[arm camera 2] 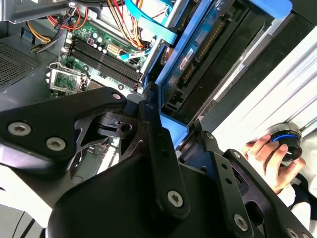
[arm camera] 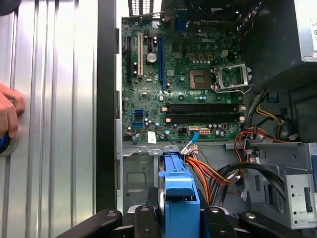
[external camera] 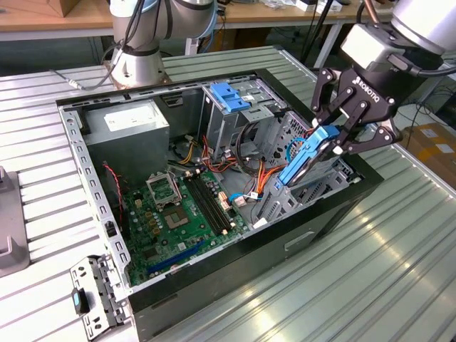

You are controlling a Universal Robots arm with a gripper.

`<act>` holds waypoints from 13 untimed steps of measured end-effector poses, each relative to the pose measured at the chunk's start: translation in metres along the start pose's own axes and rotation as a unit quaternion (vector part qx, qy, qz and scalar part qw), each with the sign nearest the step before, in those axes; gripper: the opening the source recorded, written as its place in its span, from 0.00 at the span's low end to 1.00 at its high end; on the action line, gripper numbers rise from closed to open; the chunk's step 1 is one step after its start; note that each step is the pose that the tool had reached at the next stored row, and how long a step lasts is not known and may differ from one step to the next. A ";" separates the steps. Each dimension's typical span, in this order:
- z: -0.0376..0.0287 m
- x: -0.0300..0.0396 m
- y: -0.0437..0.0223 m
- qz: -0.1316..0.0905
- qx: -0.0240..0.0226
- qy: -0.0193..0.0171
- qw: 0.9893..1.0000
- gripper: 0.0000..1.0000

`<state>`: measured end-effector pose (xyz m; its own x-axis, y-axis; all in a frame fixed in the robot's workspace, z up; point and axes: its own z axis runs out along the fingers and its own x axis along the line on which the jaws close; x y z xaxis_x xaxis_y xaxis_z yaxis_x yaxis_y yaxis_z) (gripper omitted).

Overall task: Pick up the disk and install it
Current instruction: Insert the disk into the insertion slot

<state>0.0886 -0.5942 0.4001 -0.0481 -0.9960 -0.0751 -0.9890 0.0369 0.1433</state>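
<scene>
Clamping the disk (external camera: pixel 308 158) by its upper end in the pincer (external camera: pixel 340 135), tilted on edge above the drive bay (external camera: pixel 313 187) of the open computer case (external camera: pixel 235 285), presumably to align its blue frame for sliding in.

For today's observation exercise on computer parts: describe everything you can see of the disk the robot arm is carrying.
The disk is a flat rectangular drive edged by a bright blue plastic frame, with a darker face carrying connectors in the second wrist view. It is held on edge and tilted, its upper end clamped between the black fingers of the end effector. Its lower end dips into the open computer case by the grey metal bay on the exterior view's right, near orange cables. Whether it touches the bay cannot be told.
</scene>
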 end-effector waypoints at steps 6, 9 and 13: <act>0.0035 0.0003 -0.0005 0.000 0.000 0.000 1.000 0.37; 0.0036 0.0003 -0.0005 0.000 0.000 0.000 1.000 0.37; 0.0040 0.0004 -0.0006 0.000 0.000 0.000 1.000 0.44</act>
<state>0.0886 -0.5943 0.3960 -0.0480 -0.9960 -0.0758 -0.9890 0.0368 0.1433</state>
